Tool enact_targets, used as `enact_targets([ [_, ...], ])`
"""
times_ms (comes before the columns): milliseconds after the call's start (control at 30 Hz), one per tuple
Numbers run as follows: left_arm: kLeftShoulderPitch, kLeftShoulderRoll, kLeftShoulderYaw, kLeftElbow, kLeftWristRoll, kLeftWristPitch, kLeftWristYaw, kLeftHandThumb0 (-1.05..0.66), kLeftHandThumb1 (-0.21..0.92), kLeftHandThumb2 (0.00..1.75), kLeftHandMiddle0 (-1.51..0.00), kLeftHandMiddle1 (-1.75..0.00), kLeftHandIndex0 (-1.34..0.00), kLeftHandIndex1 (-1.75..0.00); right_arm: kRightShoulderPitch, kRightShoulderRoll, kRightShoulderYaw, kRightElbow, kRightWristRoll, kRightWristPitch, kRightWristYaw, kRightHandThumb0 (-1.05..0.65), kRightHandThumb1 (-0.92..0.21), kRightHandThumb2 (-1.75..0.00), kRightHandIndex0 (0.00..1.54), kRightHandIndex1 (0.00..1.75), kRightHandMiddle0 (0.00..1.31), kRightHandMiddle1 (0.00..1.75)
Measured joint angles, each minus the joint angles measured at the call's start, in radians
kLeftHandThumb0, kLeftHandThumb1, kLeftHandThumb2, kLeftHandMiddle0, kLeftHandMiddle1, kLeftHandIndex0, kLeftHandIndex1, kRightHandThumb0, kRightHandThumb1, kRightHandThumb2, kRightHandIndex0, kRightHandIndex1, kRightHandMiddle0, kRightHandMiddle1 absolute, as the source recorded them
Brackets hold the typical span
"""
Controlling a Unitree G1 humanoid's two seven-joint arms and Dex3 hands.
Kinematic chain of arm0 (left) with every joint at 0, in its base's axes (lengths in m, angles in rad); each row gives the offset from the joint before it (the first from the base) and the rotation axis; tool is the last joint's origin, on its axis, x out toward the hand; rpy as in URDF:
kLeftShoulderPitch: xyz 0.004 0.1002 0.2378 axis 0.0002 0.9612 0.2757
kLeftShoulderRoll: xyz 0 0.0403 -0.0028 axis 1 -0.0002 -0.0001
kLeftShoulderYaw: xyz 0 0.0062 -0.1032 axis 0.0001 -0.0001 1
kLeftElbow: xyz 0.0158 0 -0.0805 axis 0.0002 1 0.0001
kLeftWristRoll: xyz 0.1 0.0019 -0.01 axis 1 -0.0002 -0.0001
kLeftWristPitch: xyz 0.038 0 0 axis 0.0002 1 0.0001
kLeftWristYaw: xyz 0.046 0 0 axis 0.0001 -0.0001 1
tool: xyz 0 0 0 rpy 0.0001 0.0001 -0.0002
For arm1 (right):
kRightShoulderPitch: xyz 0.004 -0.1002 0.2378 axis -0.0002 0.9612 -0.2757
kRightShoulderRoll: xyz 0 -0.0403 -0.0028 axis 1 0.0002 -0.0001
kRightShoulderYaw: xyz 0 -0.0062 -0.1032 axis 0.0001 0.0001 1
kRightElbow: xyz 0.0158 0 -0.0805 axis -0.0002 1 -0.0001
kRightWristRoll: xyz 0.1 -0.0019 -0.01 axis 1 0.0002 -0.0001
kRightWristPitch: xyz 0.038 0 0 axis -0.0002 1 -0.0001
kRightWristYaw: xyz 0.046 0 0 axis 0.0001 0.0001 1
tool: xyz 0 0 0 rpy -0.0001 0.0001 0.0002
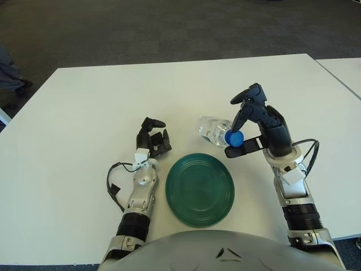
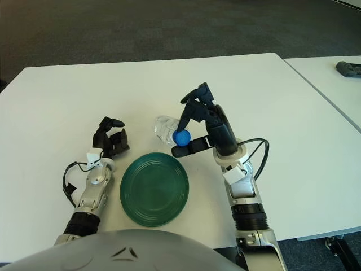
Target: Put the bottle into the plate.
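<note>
Right of centre in the frame, the right hand [image 1: 248, 127] grips the neck end of a clear plastic bottle [image 1: 214, 130], its fingers [image 1: 243, 110] curled over the top and its thumb below the blue cap [image 1: 234, 138]. The bottle lies tilted, cap toward the lower right, body toward the upper left, just above the upper right rim of the green plate [image 1: 199, 189]; whether its body touches the white table [image 1: 84, 113] cannot be told. The plate sits low in the centre of the frame, empty, with the bottle not yet in it. Left of the plate, the left hand [image 1: 152, 141] shows with its fingers loosely curled, holding nothing.
</note>
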Motion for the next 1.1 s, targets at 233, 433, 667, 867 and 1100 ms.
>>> enact_targets([
  [233, -0.001, 0.000, -0.004, -0.005, 0.000, 0.010, 0.009, -0.45, 0.40, 1.21, -1.26, -1.75, -0.55, -1.75, 0.000, -0.001, -0.002, 0.000, 0.004, 0.000, 0.000, -0.45, -0.66, -1.03, 1.27, 1.75, 0.99, 1.75],
  [433, -0.001, 0.000, -0.006, -0.010, 0.000, 0.017, 0.011, -0.45, 0.41, 1.20, -1.27, -1.75, -0.54, -1.75, 0.000, -0.002, -0.003, 0.000, 0.007, 0.000, 0.000, -0.45, -0.66, -1.03, 1.27, 1.75, 0.99, 1.75],
  [667, -0.002, 0.000, -0.010, -0.013, 0.000, 0.023, 0.017, -0.45, 0.41, 1.20, -1.27, -1.75, -0.54, -1.75, 0.000, -0.203, 0.071, 0.106, -0.143, -0.206, 0.112, -0.44, -0.73, -0.84, 1.20, 1.75, 0.92, 1.75],
  [867, -0.001, 0.000, -0.010, -0.014, -0.001, 0.030, 0.020, -0.45, 0.41, 1.20, -1.27, -1.75, -0.54, -1.75, -0.004, -0.279, 0.115, 0.195, -0.190, -0.267, 0.148, -0.45, -0.77, -0.81, 1.23, 1.75, 0.93, 1.75],
  [1100, -0.002, 0.000, -0.018, -0.018, -0.002, 0.038, 0.019, -0.45, 0.41, 1.19, -1.27, -1.75, -0.54, -1.75, -0.084, -0.280, 0.116, 0.288, -0.274, -0.276, 0.132, -0.45, -0.79, -0.80, 1.24, 1.75, 0.92, 1.75],
])
